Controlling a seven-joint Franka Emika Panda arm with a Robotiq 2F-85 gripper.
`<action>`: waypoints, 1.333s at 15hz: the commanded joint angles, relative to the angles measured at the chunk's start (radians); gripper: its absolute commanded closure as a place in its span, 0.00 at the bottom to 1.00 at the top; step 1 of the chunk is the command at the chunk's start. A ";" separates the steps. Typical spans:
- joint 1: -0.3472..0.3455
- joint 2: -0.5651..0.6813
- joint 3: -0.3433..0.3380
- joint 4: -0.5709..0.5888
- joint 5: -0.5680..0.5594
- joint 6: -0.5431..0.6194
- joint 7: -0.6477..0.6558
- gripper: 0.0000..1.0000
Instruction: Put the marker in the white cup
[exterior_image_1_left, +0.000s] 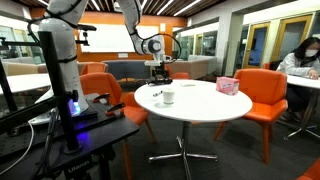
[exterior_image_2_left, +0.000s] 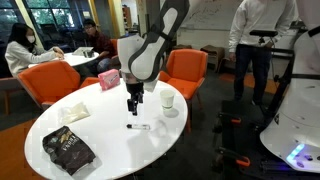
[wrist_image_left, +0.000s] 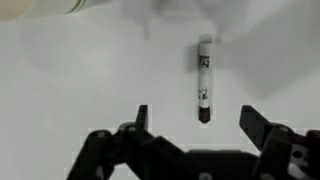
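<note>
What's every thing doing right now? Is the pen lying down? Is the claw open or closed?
Marker: lying flat on the table, not held, not in the cup.
Cup: standing upright, no marker in it.
Gripper: jaws open, empty, hovering over the marker.
Pink box: sitting near the table's edge.
Dark bag: lying flat on the table.

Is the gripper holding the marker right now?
No, in the wrist view the marker lies flat on the white table, and the gripper is open with neither finger touching it.
</note>
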 joint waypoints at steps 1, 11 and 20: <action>-0.024 0.109 0.021 0.104 0.017 0.023 -0.085 0.08; -0.012 0.316 0.059 0.309 0.020 -0.037 -0.115 0.19; 0.016 0.326 0.059 0.352 0.024 -0.101 -0.082 0.90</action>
